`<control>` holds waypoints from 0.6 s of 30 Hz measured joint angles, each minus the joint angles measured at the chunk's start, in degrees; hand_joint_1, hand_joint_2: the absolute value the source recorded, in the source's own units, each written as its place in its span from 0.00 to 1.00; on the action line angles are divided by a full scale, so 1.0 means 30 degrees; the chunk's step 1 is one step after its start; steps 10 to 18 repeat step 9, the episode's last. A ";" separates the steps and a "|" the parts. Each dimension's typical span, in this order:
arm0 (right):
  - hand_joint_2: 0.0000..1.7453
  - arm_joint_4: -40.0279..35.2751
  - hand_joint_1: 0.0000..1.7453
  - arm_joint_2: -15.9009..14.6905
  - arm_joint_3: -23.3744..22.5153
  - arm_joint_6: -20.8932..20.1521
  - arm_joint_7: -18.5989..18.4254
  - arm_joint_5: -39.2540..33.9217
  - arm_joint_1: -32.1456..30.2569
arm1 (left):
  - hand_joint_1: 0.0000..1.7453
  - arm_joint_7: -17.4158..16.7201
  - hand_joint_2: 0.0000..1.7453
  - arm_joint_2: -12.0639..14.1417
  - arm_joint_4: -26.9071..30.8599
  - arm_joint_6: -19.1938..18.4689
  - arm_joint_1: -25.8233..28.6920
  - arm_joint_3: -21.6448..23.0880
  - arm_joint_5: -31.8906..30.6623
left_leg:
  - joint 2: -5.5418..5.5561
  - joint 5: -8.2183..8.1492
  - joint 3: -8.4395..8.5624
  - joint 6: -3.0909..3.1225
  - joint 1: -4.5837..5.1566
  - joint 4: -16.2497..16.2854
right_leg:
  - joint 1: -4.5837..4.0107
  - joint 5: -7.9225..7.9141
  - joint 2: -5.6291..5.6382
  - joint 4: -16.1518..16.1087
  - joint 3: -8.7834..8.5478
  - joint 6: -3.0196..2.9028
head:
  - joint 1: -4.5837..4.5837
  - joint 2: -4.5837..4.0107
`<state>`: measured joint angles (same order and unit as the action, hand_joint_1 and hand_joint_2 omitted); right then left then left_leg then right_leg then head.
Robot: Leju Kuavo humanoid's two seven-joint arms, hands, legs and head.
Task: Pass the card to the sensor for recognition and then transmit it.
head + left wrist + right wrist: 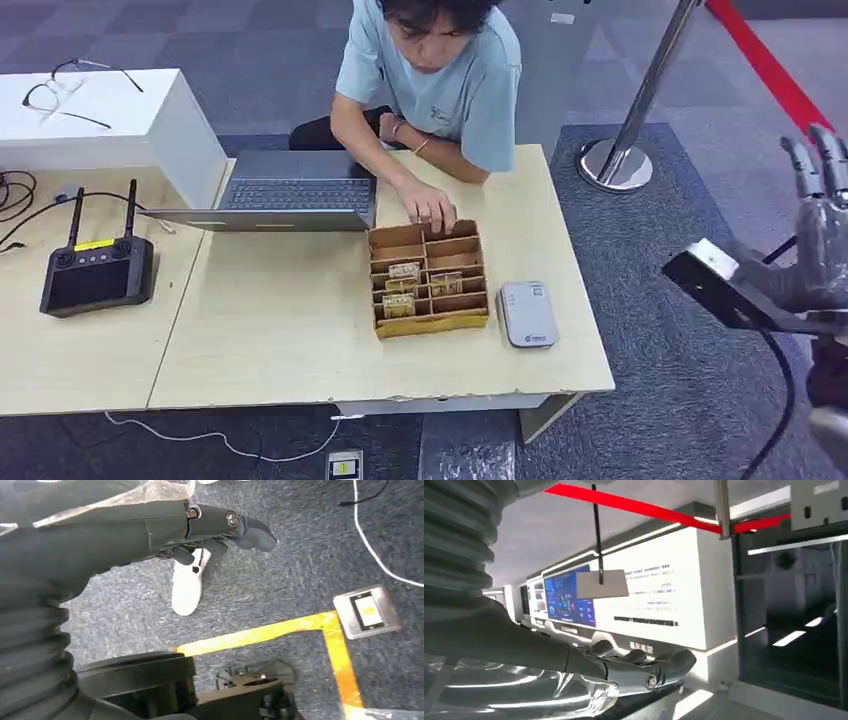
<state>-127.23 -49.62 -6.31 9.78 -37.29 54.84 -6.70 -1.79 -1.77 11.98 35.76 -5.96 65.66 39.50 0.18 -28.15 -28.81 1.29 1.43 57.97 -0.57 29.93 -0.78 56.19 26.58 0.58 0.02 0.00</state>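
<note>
Cardboard tray [428, 320] with divided slots sits on the wooden table [290, 330] toward its right edge; several yellowish cards [403, 287] stand in the middle slots, and the other slots look bare. A person's hand [428, 208] rests on the tray's far rim. Just beside the tray, nearer the table's right edge, lies the white card sensor [527, 313] with a small blue logo too small to read. An open laptop [290, 192] lies toward the far edge, and a black remote controller [98, 273] with two antennas and a yellow label sits on the adjoining table at the left. The right hand [820, 215] is raised well off the table's right edge, fingers extended, holding nothing. The left hand [210, 527] hangs over grey carpet, fingers loosely curled, empty.
</note>
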 joint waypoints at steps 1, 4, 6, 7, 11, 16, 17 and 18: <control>1.00 0.0065 0.00 0.0226 -0.0480 0.0517 0.0254 0.0051 -0.0575 | 0.00 0.0088 1.00 -0.0008 0.0000 0.0065 0.0002 -0.0051 0.0073 | -0.0002 0.0000 -0.0003 0.0000 0.0001 -0.0003 | 0.0000 0.0000 0.0000 0.0000 0.0000 0.0000 | 0.0000 0.0000; 1.00 0.0876 0.00 0.1144 -0.1829 0.2307 0.1059 -0.0234 -0.2350 | 0.00 0.0204 1.00 -0.0044 0.0000 0.0131 -0.0001 -0.0211 0.0124 | -0.0003 -0.0003 -0.0006 0.0003 0.0002 -0.0007 | -0.0001 0.0002 0.0000 -0.0001 -0.0004 0.0001 | 0.0007 -0.0001; 1.00 0.1802 0.00 0.1926 -0.2590 0.3524 0.1620 -0.1059 -0.3191 | 0.00 0.0168 1.00 -0.0073 0.0000 0.0190 0.0002 -0.0270 0.0285 | -0.0008 -0.0004 0.0000 0.0003 0.0000 -0.0007 | -0.0003 0.0002 0.0002 -0.0003 0.0002 0.0001 | 0.0000 0.0000; 1.00 0.2272 0.00 0.2382 -0.2915 0.4240 0.1948 -0.1435 -0.3538 | 0.00 0.0088 1.00 -0.0088 0.0000 0.0248 -0.0003 -0.0285 0.0328 | -0.0006 -0.0005 -0.0001 0.0005 0.0001 -0.0008 | -0.0001 0.0002 0.0002 -0.0004 -0.0002 0.0001 | 0.0007 0.0000; 1.00 0.3480 0.00 0.3307 -0.3381 0.5610 0.2819 -0.1966 -0.4268 | 0.00 -0.0123 1.00 -0.0095 0.0000 0.0321 0.0002 -0.0336 0.0474 | -0.0006 -0.0006 0.0004 0.0006 -0.0003 -0.0006 | -0.0003 0.0003 0.0002 -0.0006 0.0001 0.0001 | 0.0014 -0.0007; 1.00 0.3480 0.00 0.3307 -0.3381 0.5610 0.2819 -0.1966 -0.4268 | 0.00 -0.0123 1.00 -0.0095 0.0000 0.0321 0.0002 -0.0336 0.0474 | -0.0006 -0.0006 0.0004 0.0006 -0.0003 -0.0006 | -0.0003 0.0003 0.0002 -0.0006 0.0001 0.0001 | 0.0014 -0.0007; 1.00 0.3480 0.00 0.3307 -0.3381 0.5610 0.2819 -0.1966 -0.4268 | 0.00 -0.0123 1.00 -0.0095 0.0000 0.0321 0.0002 -0.0336 0.0474 | -0.0006 -0.0006 0.0004 0.0006 -0.0003 -0.0006 | -0.0003 0.0003 0.0002 -0.0006 0.0001 0.0001 | 0.0014 -0.0007; 1.00 0.3480 0.00 0.3307 -0.3381 0.5610 0.2819 -0.1966 -0.4268 | 0.00 -0.0123 1.00 -0.0095 0.0000 0.0321 0.0002 -0.0336 0.0474 | -0.0006 -0.0006 0.0004 0.0006 -0.0003 -0.0006 | -0.0003 0.0003 0.0002 -0.0006 0.0001 0.0001 | 0.0014 -0.0007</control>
